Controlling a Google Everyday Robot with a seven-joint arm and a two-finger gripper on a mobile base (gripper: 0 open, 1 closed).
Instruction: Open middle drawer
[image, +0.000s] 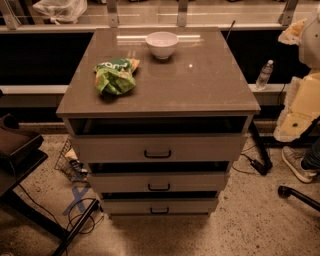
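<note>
My claw hangs at 3 o'clock by the frame's edge, pale, blocky and partly cut off. I cannot tell whether it is spread or pressed together. It is well apart from the middle drawer at 6 o'clock, which has a flat, matte grey-beige front and a small dark bar handle at its centre. That drawer sits between a taller front and a thinner front. On the glossy tabletop a round white bowl stands at 12 o'clock and a crumpled green bag lies at 10. Dark gaps hide the drawer interiors.
</note>
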